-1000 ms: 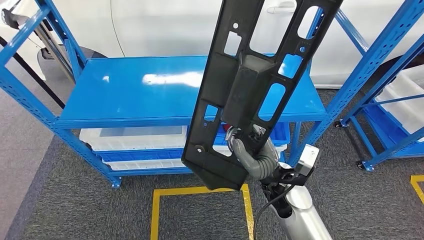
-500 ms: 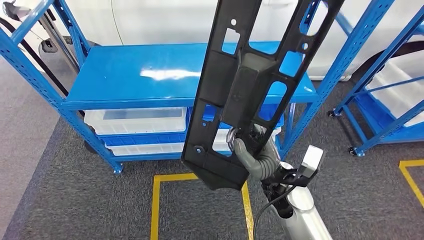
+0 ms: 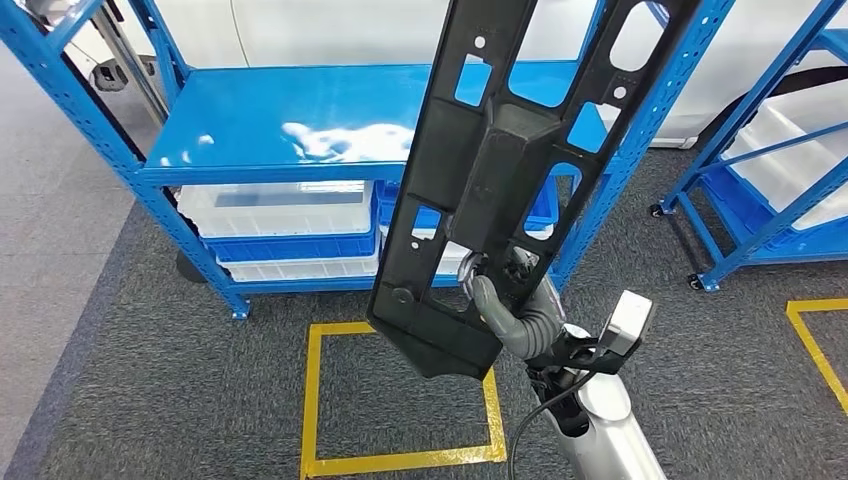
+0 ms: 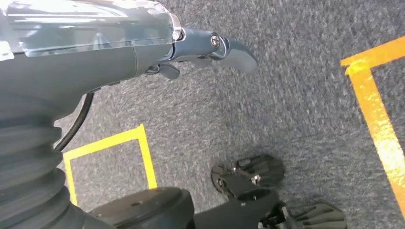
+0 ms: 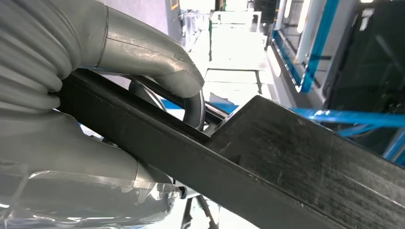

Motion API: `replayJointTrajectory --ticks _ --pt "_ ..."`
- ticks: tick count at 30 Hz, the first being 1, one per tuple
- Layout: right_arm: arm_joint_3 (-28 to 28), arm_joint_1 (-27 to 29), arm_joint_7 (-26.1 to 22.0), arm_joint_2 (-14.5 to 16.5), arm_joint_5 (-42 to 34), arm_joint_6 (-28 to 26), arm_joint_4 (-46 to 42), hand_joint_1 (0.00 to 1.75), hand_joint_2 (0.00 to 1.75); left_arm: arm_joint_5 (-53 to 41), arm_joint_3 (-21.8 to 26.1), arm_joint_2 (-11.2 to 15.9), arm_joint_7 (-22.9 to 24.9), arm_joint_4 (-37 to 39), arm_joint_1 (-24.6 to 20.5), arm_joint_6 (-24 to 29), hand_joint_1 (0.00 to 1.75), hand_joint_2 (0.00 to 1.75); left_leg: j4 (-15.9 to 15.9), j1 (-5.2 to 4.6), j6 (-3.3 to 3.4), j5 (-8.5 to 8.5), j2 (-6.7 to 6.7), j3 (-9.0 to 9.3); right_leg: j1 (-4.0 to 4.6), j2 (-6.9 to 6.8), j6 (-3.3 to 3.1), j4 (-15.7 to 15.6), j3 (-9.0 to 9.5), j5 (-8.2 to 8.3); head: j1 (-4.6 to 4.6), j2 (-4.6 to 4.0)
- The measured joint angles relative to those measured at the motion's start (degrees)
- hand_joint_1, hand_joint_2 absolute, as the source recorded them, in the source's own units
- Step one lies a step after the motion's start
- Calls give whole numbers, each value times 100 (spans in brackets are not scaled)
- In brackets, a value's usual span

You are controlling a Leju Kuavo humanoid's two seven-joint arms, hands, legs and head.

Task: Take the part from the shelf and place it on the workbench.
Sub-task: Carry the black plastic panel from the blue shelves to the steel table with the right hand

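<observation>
The part (image 3: 500, 170) is a long black plastic panel with several cut-outs. It stands nearly upright in front of me, its top leaning to the right. My right hand (image 3: 510, 305) grips it near its lower end, thumb on the near face. In the right wrist view the thumb and fingers of the right hand (image 5: 143, 57) clamp the panel's edge (image 5: 286, 157). My left hand (image 4: 200, 47) hangs over the grey carpet and holds nothing, its thumb stretched out. The blue shelf (image 3: 280, 110) stands behind the panel with a bare top board.
White and blue bins (image 3: 270, 208) sit on the shelf's lower levels. A second blue rack (image 3: 780, 190) with white bins stands at the right. A yellow taped square (image 3: 400, 460) marks the carpet before the shelf. A white car (image 3: 330, 30) is parked behind.
The whole picture has shifted, so the camera has moved: the shelf sits higher in the picture and more of the yellow square shows. The panel stays gripped in my right hand.
</observation>
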Motion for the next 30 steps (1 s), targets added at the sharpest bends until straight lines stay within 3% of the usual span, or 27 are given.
replayJointTrajectory --ticks 2,3,5,6,7,8,9,11,13,14,15,17,19,22,23,24,26,28,30 --pt "-13 -4 1 3 8 21 -2 175 175 1 0 -6 1 2 4 -2 0 175 -51 6 67 92 12 -67 -12 7 74 -12 -29 51 1 0" --pt "-24 -6 2 4 11 28 -2 175 175 1 0 -9 1 3 0 -3 0 175 -61 15 113 161 27 -116 -18 17 105 66 -72 -64 1 0" --pt "-50 -11 2 4 17 35 0 175 175 2 0 -13 0 4 -13 -6 0 175 -73 24 182 309 54 -252 -39 34 149 541 -231 -595 2 0" --pt "-60 -15 2 4 19 39 2 175 175 2 0 -13 0 4 -19 -7 0 175 -67 18 200 377 56 -344 -46 34 168 921 -326 -892 2 0" --pt "-68 -14 1 4 20 42 7 175 175 1 0 -14 -1 4 -19 -11 0 175 -54 11 202 447 58 -441 -52 33 186 1297 -399 -1079 2 0" --pt "-79 -11 -3 3 21 45 12 175 175 -6 0 -14 -1 4 -19 -14 0 175 -36 6 200 512 59 -545 -55 34 199 1567 -415 -1125 2 0" --pt "-89 -9 -9 2 22 51 16 175 175 -16 -1 -14 -1 4 -19 -18 0 175 -12 4 192 572 60 -649 -56 33 203 1666 -350 -1045 1 0" --pt "-104 -7 -27 1 23 62 19 175 175 -39 -4 -16 -1 4 -21 -16 0 175 43 2 171 672 60 -834 -54 34 179 1258 72 -745 1 0" --pt "-111 -11 -37 0 23 78 15 175 175 -51 -12 -22 -10 4 -24 -8 0 175 83 -13 135 750 68 -956 -25 20 114 436 641 -741 1 0" --pt "-114 -9 -38 0 23 92 12 175 175 -52 -15 -25 -19 4 -26 1 0 175 89 -16 108 787 76 -987 -5 13 75 131 821 -805 1 0" --pt "-118 -5 -39 -1 21 112 10 175 175 -48 -17 -30 -26 4 -28 13 0 175 83 -14 76 824 90 -1004 19 11 35 -47 902 -866 1 0" --pt "-126 8 -38 -2 16 158 10 175 175 -37 -17 -34 -25 4 -26 45 0 175 69 3 7 873 117 -1018 17 31 -45 -128 888 -807 1 0" --pt "-130 10 -36 -4 5 202 14 175 175 -32 -16 -36 -19 4 -19 74 0 175 291 13 -57 663 96 -1114 -15 67 -121 -168 847 -704 1 0" --pt "-130 13 -35 -7 -14 241 30 175 175 -28 -15 -36 -20 4 -4 96 0 175 1386 37 -128 -22 56 -1490 -28 136 -156 -171 729 -592 -1 0" --pt "-131 18 -35 -7 -17 243 40 175 175 -27 -15 -36 -20 4 3 98 0 175 1665 48 -145 -128 55 -1559 -30 172 -147 -161 687 -565 -1 0" --pt "-131 24 -34 -7 -20 243 51 175 175 -26 -14 -36 -20 3 9 98 0 175 1731 60 -158 -116 55 -1523 -35 213 -133 -147 651 -543 -1 0" --pt "-132 32 -34 -7 -23 243 63 175 175 -26 -13 -36 -20 3 18 99 0 175 1190 90 -169 170 6 -1124 -52 310 -101 -102 596 -523 -1 0" --pt "-133 27 -33 -7 -27 242 66 175 175 -27 -13 -32 -20 3 26 101 0 175 434 125 -155 361 -250 -651 -67 403 -48 -46 521 -515 0 0" --pt "-135 26 -30 -7 -38 239 65 175 175 -33 -13 -29 -19 3 36 102 0 175 143 132 -128 346 -425 -497 -75 506 34 -10 441 -479 0 0"
